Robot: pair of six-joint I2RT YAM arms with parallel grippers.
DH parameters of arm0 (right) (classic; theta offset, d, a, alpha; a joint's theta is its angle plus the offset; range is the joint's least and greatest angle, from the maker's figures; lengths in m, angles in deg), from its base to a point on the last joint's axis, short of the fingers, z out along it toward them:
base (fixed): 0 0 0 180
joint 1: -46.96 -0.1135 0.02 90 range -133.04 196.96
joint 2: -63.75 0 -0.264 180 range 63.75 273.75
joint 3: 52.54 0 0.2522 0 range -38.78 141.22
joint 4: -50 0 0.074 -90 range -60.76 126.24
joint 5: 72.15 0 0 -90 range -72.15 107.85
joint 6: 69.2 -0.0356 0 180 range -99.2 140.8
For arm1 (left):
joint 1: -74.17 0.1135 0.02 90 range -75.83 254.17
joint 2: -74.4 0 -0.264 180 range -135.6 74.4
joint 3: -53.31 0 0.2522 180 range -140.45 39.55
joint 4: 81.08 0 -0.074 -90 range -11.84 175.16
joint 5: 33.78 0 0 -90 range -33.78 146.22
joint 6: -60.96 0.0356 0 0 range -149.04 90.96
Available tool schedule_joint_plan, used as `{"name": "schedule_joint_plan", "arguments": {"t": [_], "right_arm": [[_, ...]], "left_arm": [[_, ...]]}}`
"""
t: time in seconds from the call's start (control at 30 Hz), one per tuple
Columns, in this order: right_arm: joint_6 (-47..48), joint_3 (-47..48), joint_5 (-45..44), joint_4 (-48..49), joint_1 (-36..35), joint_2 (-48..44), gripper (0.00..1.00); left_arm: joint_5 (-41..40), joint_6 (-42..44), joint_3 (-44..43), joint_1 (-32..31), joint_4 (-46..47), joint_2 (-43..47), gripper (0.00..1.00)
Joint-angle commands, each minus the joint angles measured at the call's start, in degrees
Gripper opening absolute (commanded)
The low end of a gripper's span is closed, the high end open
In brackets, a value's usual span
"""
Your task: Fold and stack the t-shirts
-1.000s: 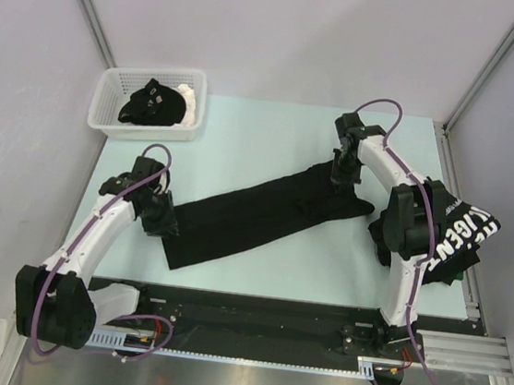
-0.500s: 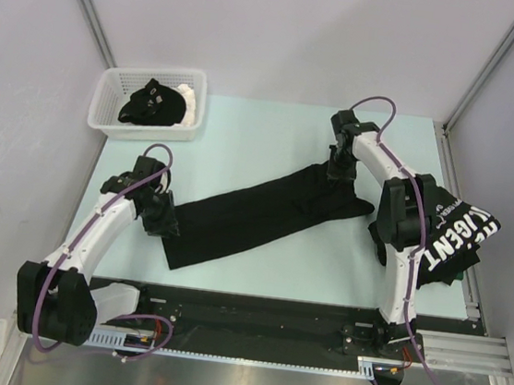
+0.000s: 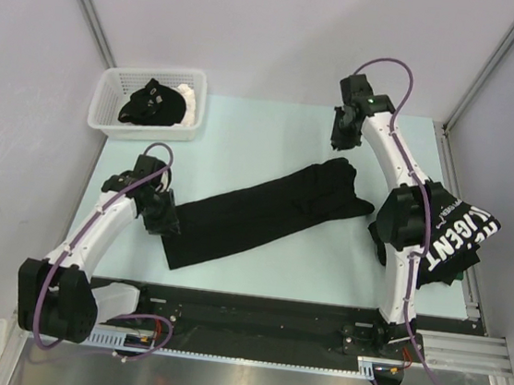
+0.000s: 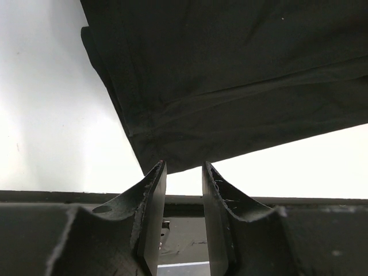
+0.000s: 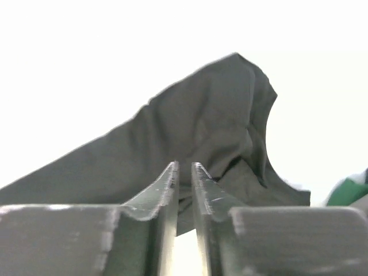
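**Desk:** Where does the job stand?

**Photographer:** Partway, I'd judge. One black t-shirt (image 3: 264,212) lies as a long narrow band, slanting across the middle of the pale desk (image 3: 264,128) from the front-left towards the right edge. Its cross folds look undone. A lettered t-shirt (image 3: 461,236) sits bunched at the right edge, under the right arm. Some dark cloth (image 3: 151,101) waits in the white slotted basket (image 3: 143,130) at the far-left corner.

**Desk:** And the fabric?

**Photographer:** Soft matte knit, flat and hemmed at the left end, humped and creased at the right.

**Desk:** The arms?

**Photographer:** The left end effector (image 3: 163,221) sits at the band's front-left corner, jaws narrowly apart and empty. The right end effector (image 3: 340,139) hangs near the far edge, clear of the cloth, jaws a slit apart and holding nothing.
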Motion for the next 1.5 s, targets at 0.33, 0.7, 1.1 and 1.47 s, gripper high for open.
{"name": "schedule_joint_plan", "arguments": {"t": [0.33, 0.7, 1.1, 1.47], "right_arm": [[2.7, 0.5, 1.1, -1.3, 0.9, 5.7, 0.12], [4.4, -8.1, -0.7, 2.2, 4.2, 0.9, 0.43], [4.6, -16.2, -0.6, 7.3, 7.4, 1.0, 0.41], [5.5, -17.6, 0.6, 9.7, 7.6, 2.3, 0.47]], "left_arm": [[2.4, -0.9, -6.3, -0.4, 3.7, -4.9, 0.31], [2.8, -1.0, -5.4, -0.4, 3.9, -4.3, 0.34], [2.3, -1.2, -5.1, -0.4, 2.4, -3.2, 0.34], [1.7, -1.7, -5.0, -0.4, 1.0, -1.5, 0.34]]}}
